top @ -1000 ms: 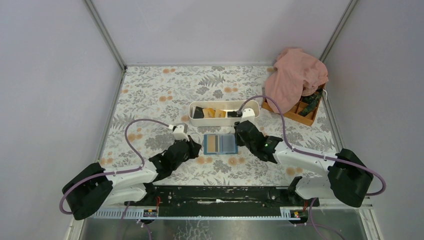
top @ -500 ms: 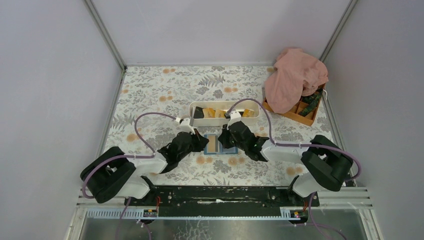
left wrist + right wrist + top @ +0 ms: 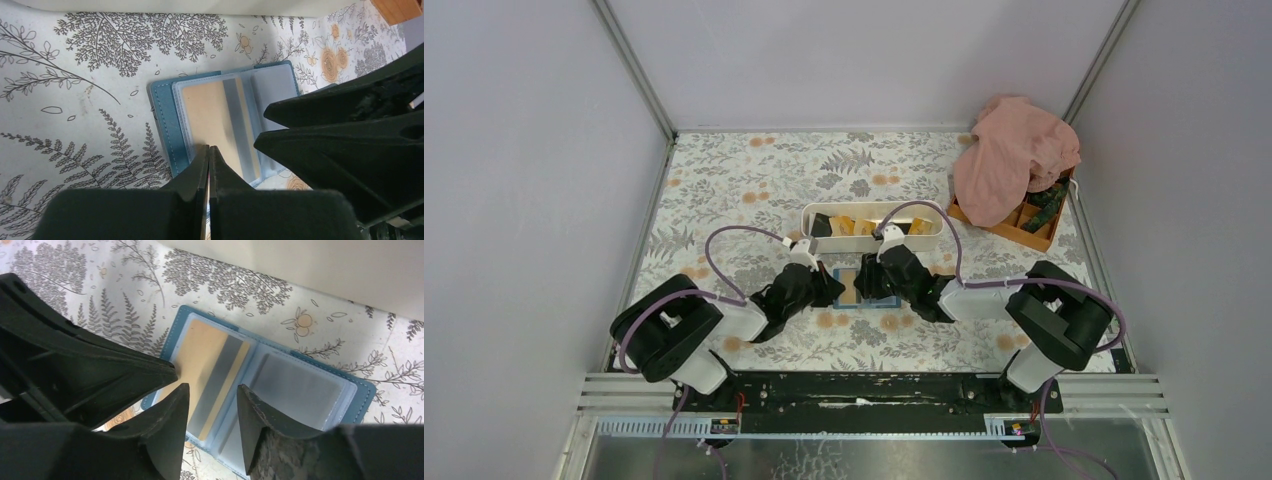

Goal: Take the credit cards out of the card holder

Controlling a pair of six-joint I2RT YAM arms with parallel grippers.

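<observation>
White tray [image 3: 824, 245] is the reference: the blue card holder [image 3: 167, 125] lies open just in front of it. The left gripper [image 3: 208, 148], jaws closed and empty, should pin the holder's left page flat. The right gripper [image 3: 212, 390], jaws parted and empty, hovers over the orange credit card [image 3: 207, 352]; it should pinch the card's edge, then draw it along the pocket.
</observation>
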